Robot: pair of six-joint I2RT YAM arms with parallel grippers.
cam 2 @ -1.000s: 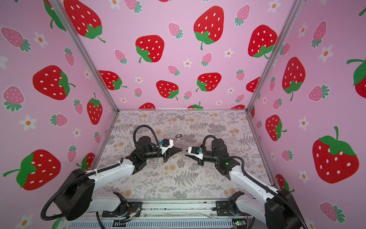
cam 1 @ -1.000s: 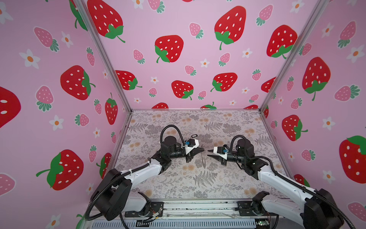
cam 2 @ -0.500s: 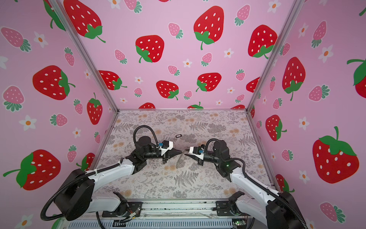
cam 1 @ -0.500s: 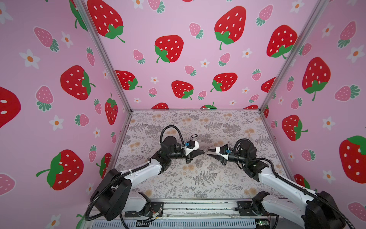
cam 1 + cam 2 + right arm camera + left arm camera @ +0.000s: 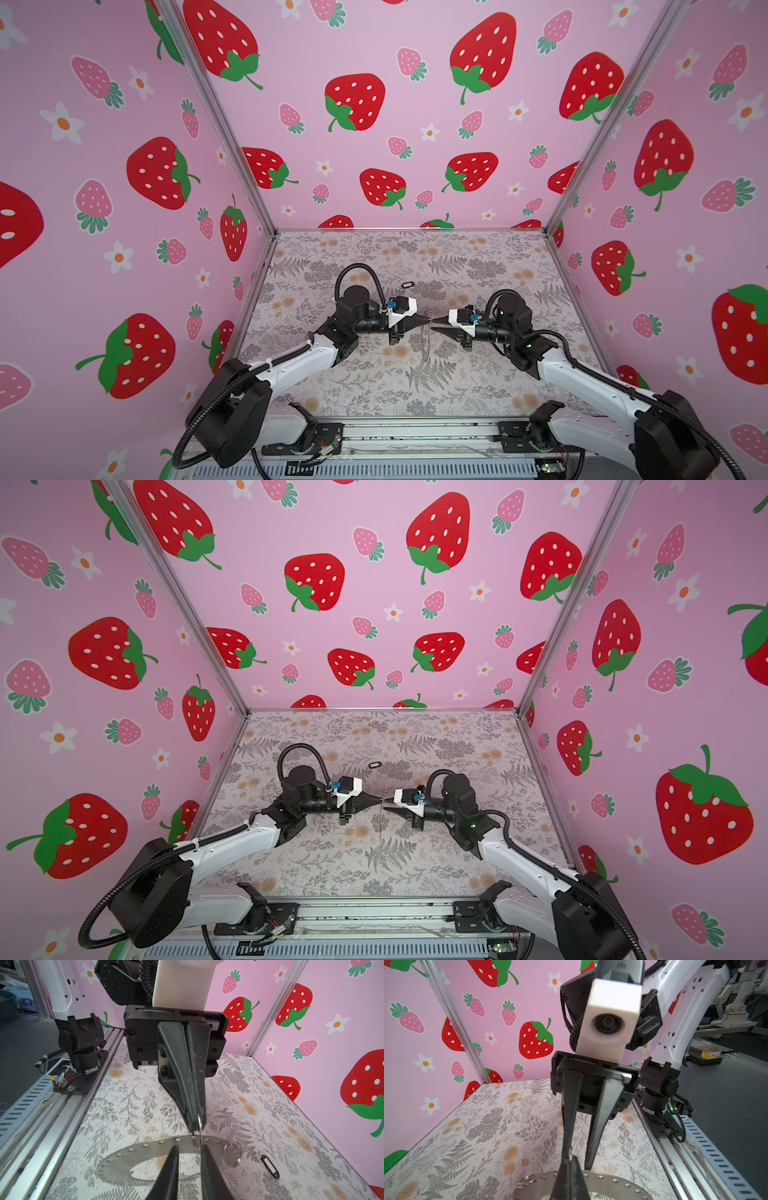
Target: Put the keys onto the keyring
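Hanging mid-frame from left gripper (image 5: 196,1124), clenched on a small wire loop (image 5: 200,1126): keyring (image 5: 124,1159), flat silvery washer-shaped disc, tiny holes round rim. Tips beside that wire loop, jaws apart, not gripping: right gripper (image 5: 189,1151). Lying lower right on table (image 5: 270,1105): black-rimmed oval tag (image 5: 270,1165).

Ctr of table (image 5: 374,386): keyring (image 5: 124,1161) hangs by wire loop (image 5: 194,1142) at tips of L gripper (image 5: 427,319), reaching in from left; R gripper (image 5: 433,325) opp., from right, tips just beside loop; oval tag (image 5: 408,284) on table behind, apart.
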